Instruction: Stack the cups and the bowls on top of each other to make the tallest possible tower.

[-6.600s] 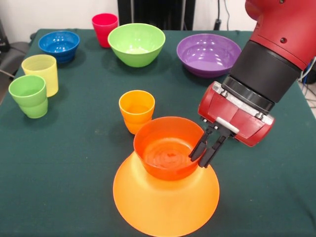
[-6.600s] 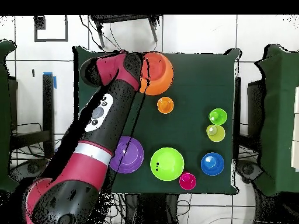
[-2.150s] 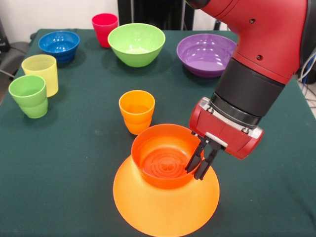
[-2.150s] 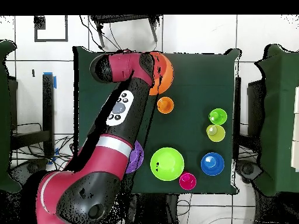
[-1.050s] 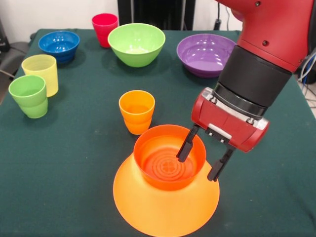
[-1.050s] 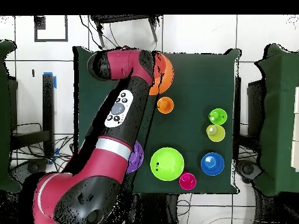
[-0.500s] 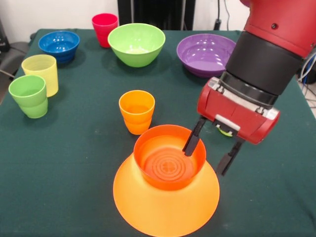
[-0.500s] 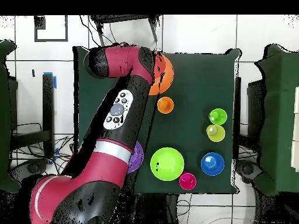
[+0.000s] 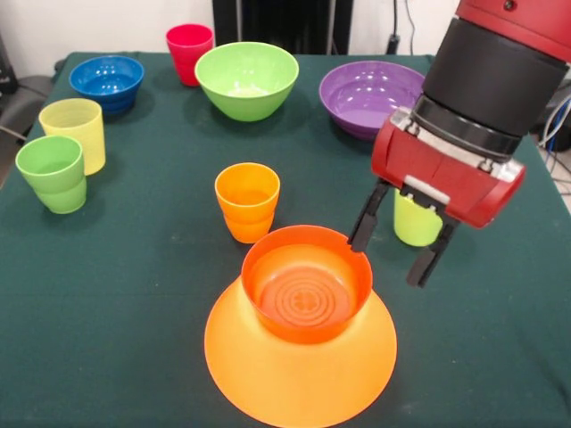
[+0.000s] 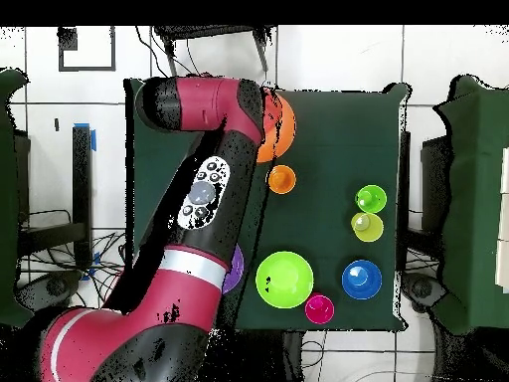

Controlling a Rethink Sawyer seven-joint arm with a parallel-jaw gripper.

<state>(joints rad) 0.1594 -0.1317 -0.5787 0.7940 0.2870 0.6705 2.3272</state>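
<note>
The end effector (image 9: 396, 246) hangs spread and empty just right of the tower (image 9: 302, 330): a glossy red-orange bowl (image 9: 306, 283), ringed inside, seated upright on the wide upturned orange bowl (image 9: 299, 361) on the dark green cloth tabletop (image 9: 134, 294). A tapered orange cup (image 9: 246, 201) stands just behind it; a lime cup (image 9: 415, 219) shows behind the black fingers.

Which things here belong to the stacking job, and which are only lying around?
For the job: red-orange bowl on big orange bowl; orange cup, lime cup, green cup, yellow cup, red cup; blue bowl, green bowl, purple bowl; open hand.
Only lying about: green table cover, cables.
</note>
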